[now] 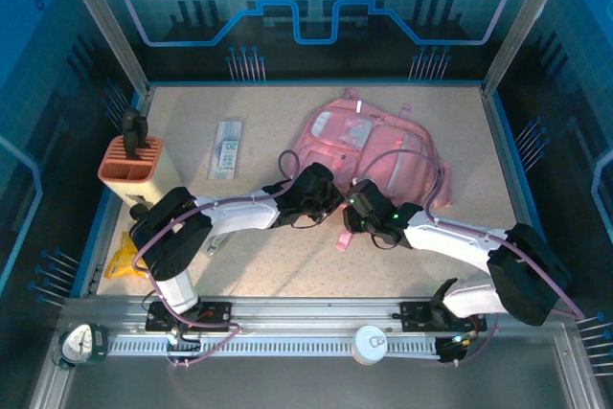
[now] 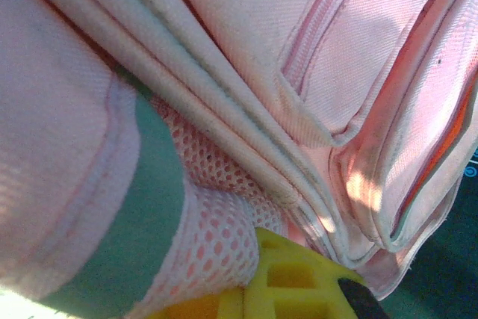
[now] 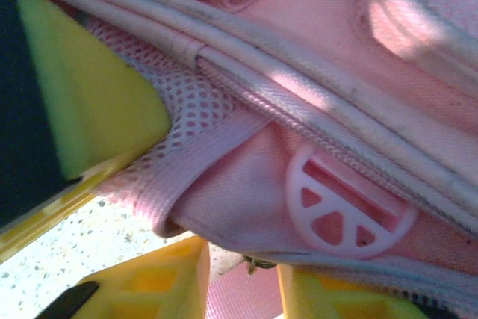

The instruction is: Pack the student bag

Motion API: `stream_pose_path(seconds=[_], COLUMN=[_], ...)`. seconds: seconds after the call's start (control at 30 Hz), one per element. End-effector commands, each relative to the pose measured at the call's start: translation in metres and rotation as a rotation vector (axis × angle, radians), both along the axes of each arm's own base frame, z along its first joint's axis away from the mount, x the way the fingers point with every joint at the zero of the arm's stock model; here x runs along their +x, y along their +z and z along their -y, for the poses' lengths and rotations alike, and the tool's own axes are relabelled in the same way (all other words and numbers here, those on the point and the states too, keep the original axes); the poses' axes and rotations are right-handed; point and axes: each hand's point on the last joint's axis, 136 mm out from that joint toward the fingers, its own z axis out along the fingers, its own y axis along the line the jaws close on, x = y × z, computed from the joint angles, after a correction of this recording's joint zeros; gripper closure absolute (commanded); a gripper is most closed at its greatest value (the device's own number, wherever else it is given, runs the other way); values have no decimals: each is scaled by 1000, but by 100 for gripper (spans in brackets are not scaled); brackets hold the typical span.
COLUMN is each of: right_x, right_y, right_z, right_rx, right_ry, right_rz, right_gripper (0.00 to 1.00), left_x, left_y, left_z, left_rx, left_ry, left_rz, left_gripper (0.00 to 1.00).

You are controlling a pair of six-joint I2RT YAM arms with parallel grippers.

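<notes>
Pen holder (image 1: 129, 168) is noted outside the student bag (image 1: 383, 155), at the tabletop (image 1: 287, 270) left edge. Bag mesh is pinched by the closed left gripper (image 1: 321, 189). The right gripper (image 3: 239, 296) holds nothing yet.

The student bag (image 1: 378, 155) is matt woven pink cloth with open mesh netting (image 2: 216, 237) and a smooth plastic buckle (image 3: 347, 211). The fingers (image 3: 164, 282) are smooth yellow plastic. The table (image 1: 268, 275) is matt and speckled.

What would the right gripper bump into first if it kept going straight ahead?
The student bag. The right gripper points straight into its pink fabric, with a round buckle just ahead. It looks nearly touching, though depth is hard to judge.
</notes>
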Motion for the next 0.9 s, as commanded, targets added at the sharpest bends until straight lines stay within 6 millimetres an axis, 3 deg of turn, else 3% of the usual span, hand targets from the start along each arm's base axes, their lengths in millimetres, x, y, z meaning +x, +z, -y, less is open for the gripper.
stream_pose_path(seconds=[0.0,0.2,0.37,0.7,0.77,0.87], right_x=[15,8,-7,-46,-47,-35], right_y=[11,3,2,-4,-4,-4], right_z=[12,20,32,85,92,85], right_rx=[-67,-100,-108,-210,-207,-148], right_ry=[-65,-88,-106,-177,-189,-169], right_rz=[72,31,-7,-104,-102,-92], right_gripper=[75,91,98,100,100,100], left_x=[-2,-1,3,14,14,14], left_y=[51,49,43,25,25,28], left_z=[31,25,9,-44,-45,-39], left_rx=[-141,-99,-59,-10,-12,-27], left_ry=[-81,-80,-56,17,3,-21], left_rz=[90,101,102,74,76,81], left_gripper=[100,100,100,100,100,100])
